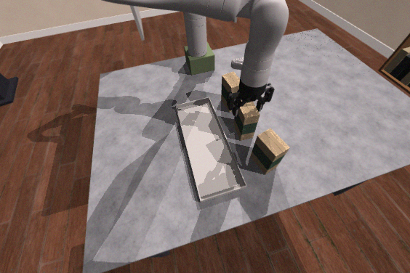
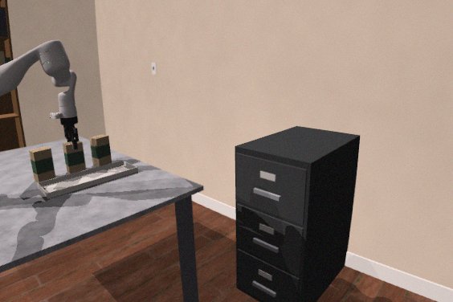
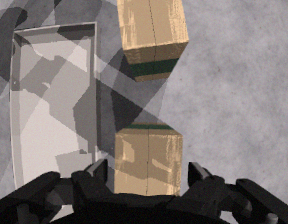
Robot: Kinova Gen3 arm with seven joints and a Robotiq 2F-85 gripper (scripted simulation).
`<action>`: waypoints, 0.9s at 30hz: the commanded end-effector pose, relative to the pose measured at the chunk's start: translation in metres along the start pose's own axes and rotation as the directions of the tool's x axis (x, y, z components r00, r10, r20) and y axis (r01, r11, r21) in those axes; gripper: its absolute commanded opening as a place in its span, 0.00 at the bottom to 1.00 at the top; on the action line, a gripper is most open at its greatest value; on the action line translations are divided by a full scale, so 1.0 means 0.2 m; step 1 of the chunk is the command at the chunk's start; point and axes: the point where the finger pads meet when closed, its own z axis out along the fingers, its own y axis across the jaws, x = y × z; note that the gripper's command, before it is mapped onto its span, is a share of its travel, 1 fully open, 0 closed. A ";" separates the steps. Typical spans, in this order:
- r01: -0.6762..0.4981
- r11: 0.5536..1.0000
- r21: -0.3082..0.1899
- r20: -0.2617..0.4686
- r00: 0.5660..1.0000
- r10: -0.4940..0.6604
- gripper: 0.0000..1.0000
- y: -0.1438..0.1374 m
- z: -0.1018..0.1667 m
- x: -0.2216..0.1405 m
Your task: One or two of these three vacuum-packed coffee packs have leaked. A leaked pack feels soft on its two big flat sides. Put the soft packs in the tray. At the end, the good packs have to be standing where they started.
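Three tan coffee packs with a dark green band stand upright in a row on the grey table, beside the long grey tray (image 1: 208, 147). My gripper (image 1: 250, 104) is open, its fingers apart on either side of the top of the middle pack (image 1: 247, 118). The fingers do not press the middle pack; it stands on the table. The far pack (image 1: 230, 89) stands near the arm's base. The near pack (image 1: 270, 150) stands toward the table's front. In the wrist view the middle pack (image 3: 148, 161) sits between my fingers, with the far pack (image 3: 149, 18) beyond it. The tray (image 3: 54, 96) holds nothing.
The arm's green base block (image 1: 199, 60) stands at the back of the table. A black filing cabinet (image 2: 295, 210) stands on the floor away from the table. A bookshelf shows at the room's edge (image 1: 398, 62).
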 end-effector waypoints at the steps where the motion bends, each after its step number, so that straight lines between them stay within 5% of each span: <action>1: 0.000 1.000 0.000 0.002 1.000 0.000 0.85 0.00 0.00 0.00; 19: 0.000 1.000 0.000 0.002 1.000 0.000 0.85 0.00 -0.01 0.00; 27: 0.000 1.000 0.000 0.002 1.000 0.000 0.85 0.00 -0.28 0.00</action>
